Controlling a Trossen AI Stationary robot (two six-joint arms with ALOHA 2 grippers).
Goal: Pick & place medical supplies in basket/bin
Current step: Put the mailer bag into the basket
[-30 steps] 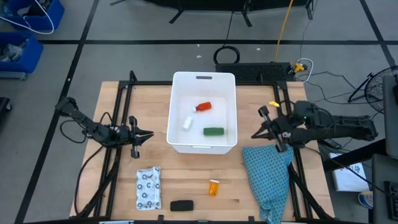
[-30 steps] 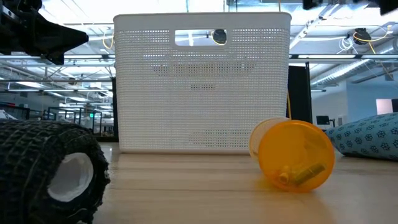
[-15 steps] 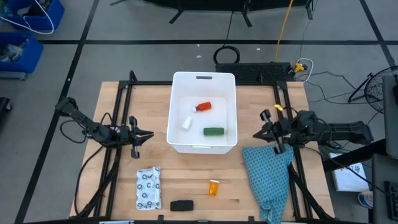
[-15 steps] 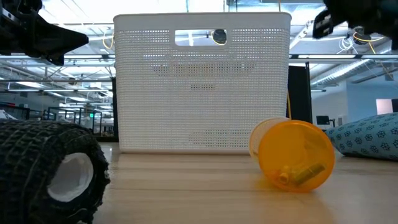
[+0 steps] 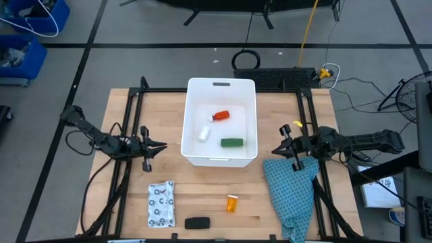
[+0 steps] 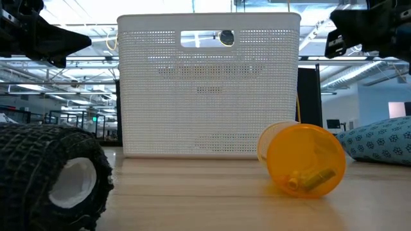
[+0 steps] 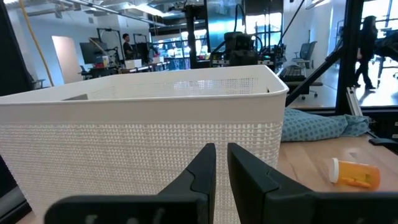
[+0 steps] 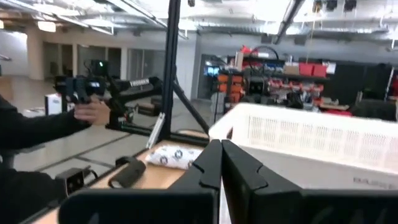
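On your left side of the table, the left gripper (image 5: 162, 146) hangs just beside the white tub (image 5: 221, 85), its fingers (image 7: 200, 171) nearly together and holding nothing. Moving across, you see the tub holding a red-and-white bottle (image 5: 221, 116), a small white item (image 5: 204, 133) and the green oblong (image 5: 231, 142), while the dotted white packet (image 5: 160, 203), the black oblong (image 5: 196, 223) and the orange vial (image 5: 231, 202) lie near the table's front edge. At your far right, the right gripper (image 5: 277, 147) is pinched together and empty, above the top edge of the teal patterned cloth (image 5: 291, 191).
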